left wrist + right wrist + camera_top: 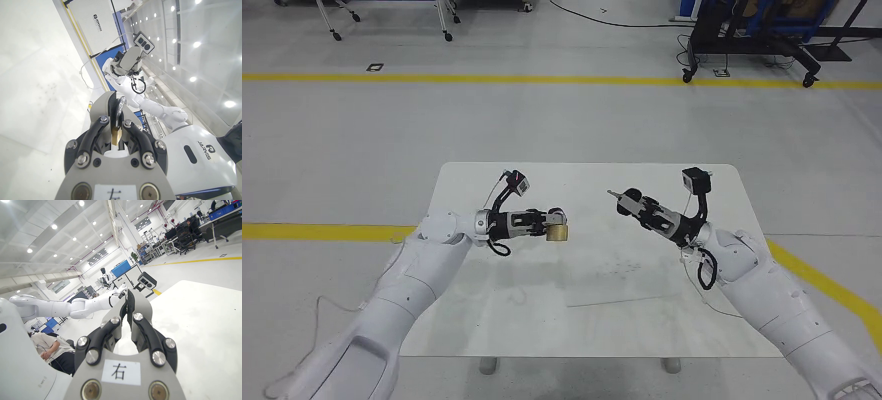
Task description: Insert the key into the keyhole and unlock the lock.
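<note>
White table (642, 310) lies under both my arms. Nearest, my left claw (118, 101) is clamped on the lock (115, 137), with the pads on its shackle and the brass body low-centre in the left wrist view. My right claw (627, 200), right of centre in the top view, pinches the key (614, 194). Its tip is aimed at the lock but well apart from it, and nothing I can see stands between them. I judge the lock may swivel when pushed, or the thin key may twist in my pads and miss. Beyond are a yellow floor line (542, 78) and a dark wheeled cart (752, 45), upper right.
</note>
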